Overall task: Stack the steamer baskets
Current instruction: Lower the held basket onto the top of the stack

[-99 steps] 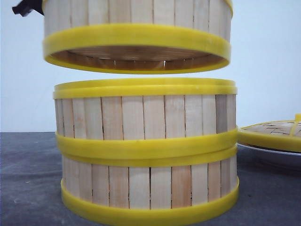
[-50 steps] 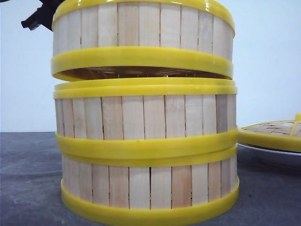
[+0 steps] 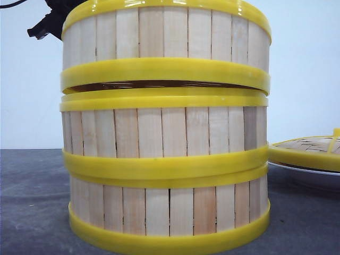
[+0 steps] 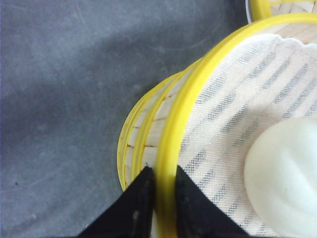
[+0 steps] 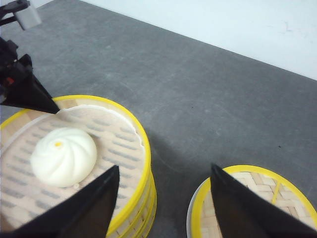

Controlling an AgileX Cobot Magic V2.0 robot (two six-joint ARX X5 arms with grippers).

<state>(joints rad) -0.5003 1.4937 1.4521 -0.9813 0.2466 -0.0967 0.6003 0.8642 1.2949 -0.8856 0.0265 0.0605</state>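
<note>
Three steamer baskets stand in one column in the front view. The top basket [image 3: 166, 42] sits just over the middle basket [image 3: 164, 133], with a thin dark slit between their yellow bands, wider at the left. The bottom basket [image 3: 170, 212] rests on the table. My left gripper [image 4: 164, 171] is shut on the top basket's yellow rim [image 4: 178, 124], one finger inside and one outside. A white bun [image 4: 285, 178] lies on the liner inside that basket. My right gripper [image 5: 165, 171] hangs open over the table between the stack and the lid, holding nothing.
A flat woven lid with a yellow rim [image 3: 305, 151] lies on a white plate [image 3: 311, 178] to the right of the stack, also seen as the lid [image 5: 247, 198] in the right wrist view. Grey table [image 5: 198, 99] and a pale wall lie behind.
The top basket has come down from well above the stack until only a thin slit separates it from the middle basket. The left gripper came down with it.
</note>
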